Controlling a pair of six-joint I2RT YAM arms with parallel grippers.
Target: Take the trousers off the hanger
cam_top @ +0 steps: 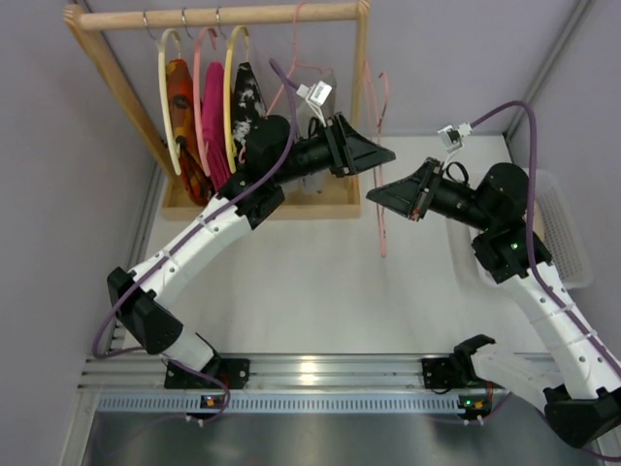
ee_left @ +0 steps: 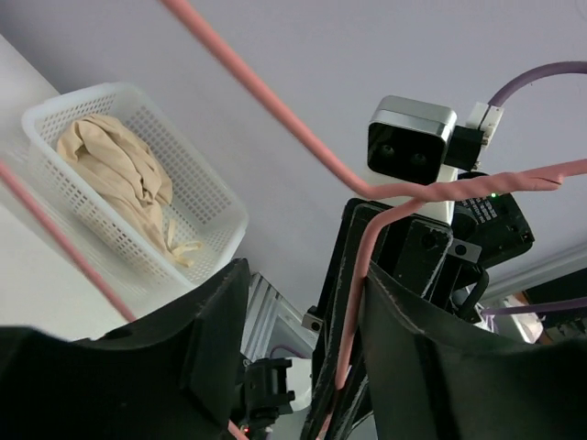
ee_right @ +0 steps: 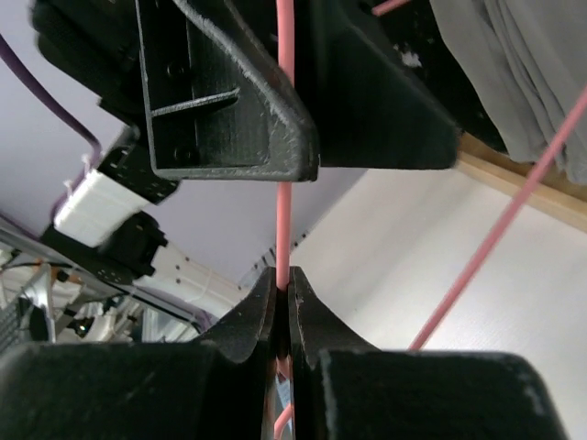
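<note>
The right claw is pinched together on the hanger, its two tips meeting on the thin pink wire. The left claw stands apart around the same wire, a little further along it. In its own wrist view the wire runs down through the gap, close along the inner edge of one finger, with clear space on the other side. Whether the wire touches that finger I cannot tell.

From above, the two claws meet almost tip to tip at the hanger. The left reaches in from the left and the right from the right. The hanger is held off the surface, and its lower wire dangles below both claws.

The trousers are off the hanger. They lie in a soft beige heap inside a white basket, which sits on the surface well to the right of the hanger. In the top view the right arm covers most of the basket, so only a bit of the heap shows there.

Just behind the hanger and to its left stands a wooden rack. Grey trousers hang there, close behind the hanger. Further left of the hanger, at the rack's far end, hoop hangers carry orange, pink and black-and-white garments.
</note>
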